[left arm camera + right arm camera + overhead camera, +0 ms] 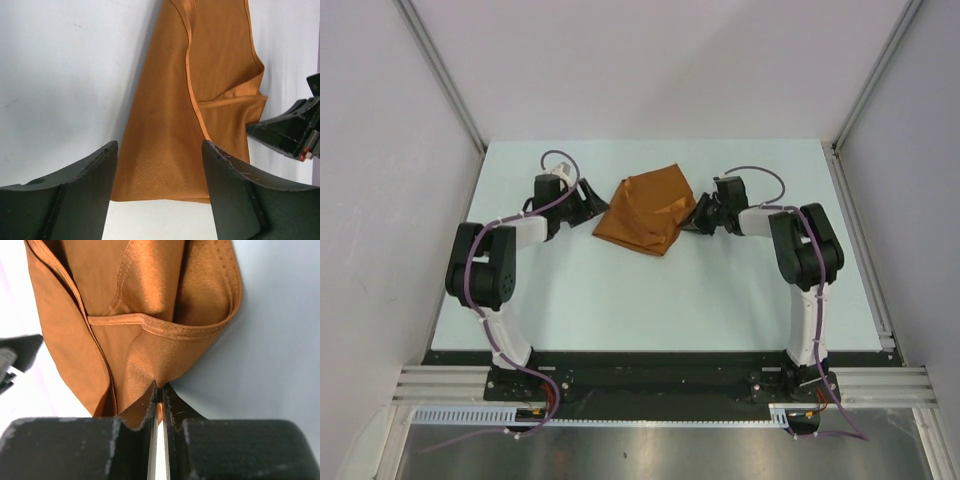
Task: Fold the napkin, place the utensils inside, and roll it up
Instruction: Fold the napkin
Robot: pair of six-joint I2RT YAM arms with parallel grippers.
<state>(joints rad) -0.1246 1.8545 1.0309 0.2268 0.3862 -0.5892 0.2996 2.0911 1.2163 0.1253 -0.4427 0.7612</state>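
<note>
Right end effector (159, 389) pinching a hem of the napkin (645, 212); fold incomplete.
Left end effector (160, 147) spread, napkin just ahead of it; the shallow pinch could slip, letting the fold collapse.

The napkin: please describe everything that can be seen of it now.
The napkin is a rust-orange woven cloth with stitched hems and a slight sheen. It lies loosely folded in several overlapping layers, rumpled rather than flat, on the pale table between the two arms. The right hand is shut on a pinched fold at its right edge. The left hand is open at its left end; whether it touches the cloth cannot be judged.
</note>
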